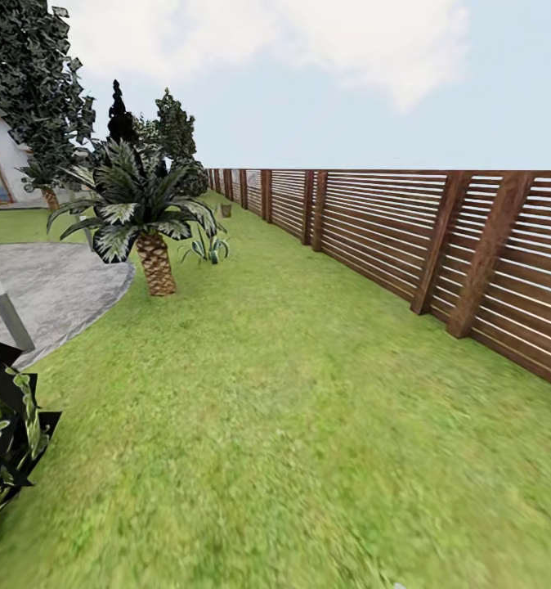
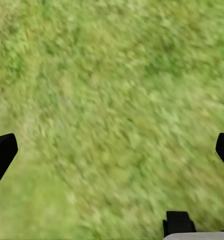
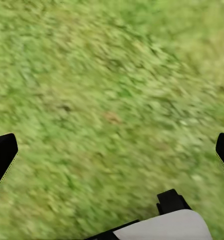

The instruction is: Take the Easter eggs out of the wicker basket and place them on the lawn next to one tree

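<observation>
A wide stretch of mottled green grass lawn (image 1: 308, 425) runs away from the head camera toward the far end of the garden. Along its right side stands a brown wooden fence (image 1: 439, 237) of thin horizontal slats between thick slanted posts. On the left, a short palm with a scaly brown trunk (image 1: 154, 262) and striped drooping fronds grows at the edge of a rounded grey stone patio (image 1: 55, 286). Behind it stands a tall tree with dark blocky foliage speckled pale green (image 1: 34, 82), in front of a white house wall (image 1: 2, 164). Far off beside the fence sits a small brownish tub-shaped object (image 1: 226, 209), too small to identify.

In the left wrist view, the left gripper (image 2: 112, 150) hangs over blurred grass, its two black fingertips (image 2: 2, 152) spread to opposite edges of the picture with nothing between them. In the right wrist view, the right gripper (image 3: 112, 150) is equally wide apart over grass, black fingertips (image 3: 2, 152) at each edge, holding and touching nothing.
</observation>
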{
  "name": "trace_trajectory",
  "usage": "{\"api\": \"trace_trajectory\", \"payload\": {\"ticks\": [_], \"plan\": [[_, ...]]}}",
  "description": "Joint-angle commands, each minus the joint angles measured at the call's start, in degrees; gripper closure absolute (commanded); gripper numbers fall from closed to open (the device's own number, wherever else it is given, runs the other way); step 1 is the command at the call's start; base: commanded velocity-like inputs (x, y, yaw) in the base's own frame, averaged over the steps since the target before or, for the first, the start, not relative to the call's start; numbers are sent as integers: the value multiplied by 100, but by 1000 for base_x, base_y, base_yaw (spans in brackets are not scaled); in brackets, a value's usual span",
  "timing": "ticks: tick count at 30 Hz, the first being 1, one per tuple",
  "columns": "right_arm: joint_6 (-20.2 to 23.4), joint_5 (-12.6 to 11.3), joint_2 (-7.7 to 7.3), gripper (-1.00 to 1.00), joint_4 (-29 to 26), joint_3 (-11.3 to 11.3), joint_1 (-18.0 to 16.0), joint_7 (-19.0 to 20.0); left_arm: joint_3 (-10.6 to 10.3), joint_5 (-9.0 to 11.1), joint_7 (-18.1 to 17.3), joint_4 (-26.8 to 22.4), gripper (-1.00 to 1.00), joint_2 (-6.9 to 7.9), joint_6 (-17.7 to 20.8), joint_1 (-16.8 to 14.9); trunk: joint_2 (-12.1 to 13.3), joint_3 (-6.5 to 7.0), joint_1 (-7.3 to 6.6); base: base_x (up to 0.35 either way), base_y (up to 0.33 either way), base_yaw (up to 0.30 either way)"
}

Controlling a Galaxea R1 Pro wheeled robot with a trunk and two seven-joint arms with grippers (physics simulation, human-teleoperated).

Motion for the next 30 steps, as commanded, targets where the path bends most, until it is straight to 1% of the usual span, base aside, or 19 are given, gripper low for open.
{"api": "trace_trajectory", "payload": {"ticks": [1,9,18,30], "plan": [[-16,-60,0,-100,-1,11,-3,-15,-47,-21,48,5,-100,2,-15,-4,-4,-6,4,332,-126,0],[-16,-60,1,-100,-1,11,-3,-15,-47,-21,48,5,-100,1,-15,-4,-4,-6,4,332,-115,0],[-118,-60,-1,-100,7,12,0,-15,-48,-21,48,5,-100,-2,-23,-4,-4,-6,4,332,-104,0],[-115,-60,-1,-100,8,9,-3,-15,-47,-21,48,5,-100,2,-24,-4,-4,-6,4,332,-97,0]]}}
